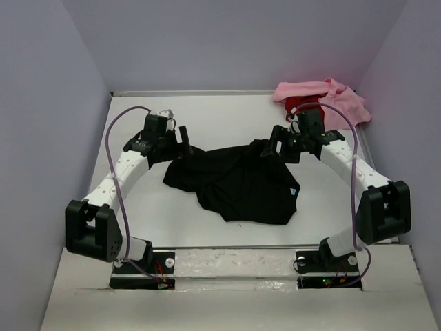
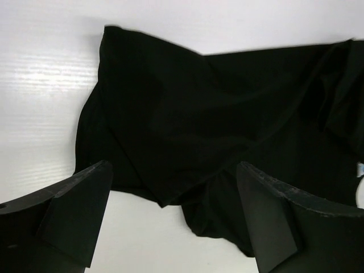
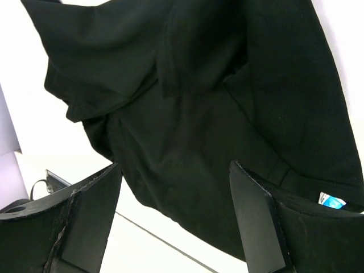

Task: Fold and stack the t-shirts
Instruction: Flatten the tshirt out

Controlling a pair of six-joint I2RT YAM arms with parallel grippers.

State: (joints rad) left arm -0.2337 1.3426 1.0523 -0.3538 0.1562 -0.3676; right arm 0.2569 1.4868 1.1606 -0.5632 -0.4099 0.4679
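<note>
The black t-shirt (image 1: 238, 183) lies crumpled in the middle of the table, with its small light label (image 1: 294, 191) at its right edge. My left gripper (image 1: 182, 140) is open and empty over the shirt's far left corner. In the left wrist view the gripper (image 2: 173, 210) has bare table and the black shirt's (image 2: 199, 125) edge between its fingers (image 2: 79, 210). My right gripper (image 1: 275, 147) is open and empty over the shirt's far right corner. It (image 3: 173, 219) hangs above black cloth (image 3: 187, 131), with the label (image 3: 331, 199) at right. The pink t-shirt (image 1: 331, 96) lies bunched at the back right, over the red one (image 1: 298, 105).
White walls close the table on the left, back and right. The pink and red heap sits just behind my right wrist. The white table (image 1: 227, 114) shows behind the black shirt and in front of it (image 1: 172, 221).
</note>
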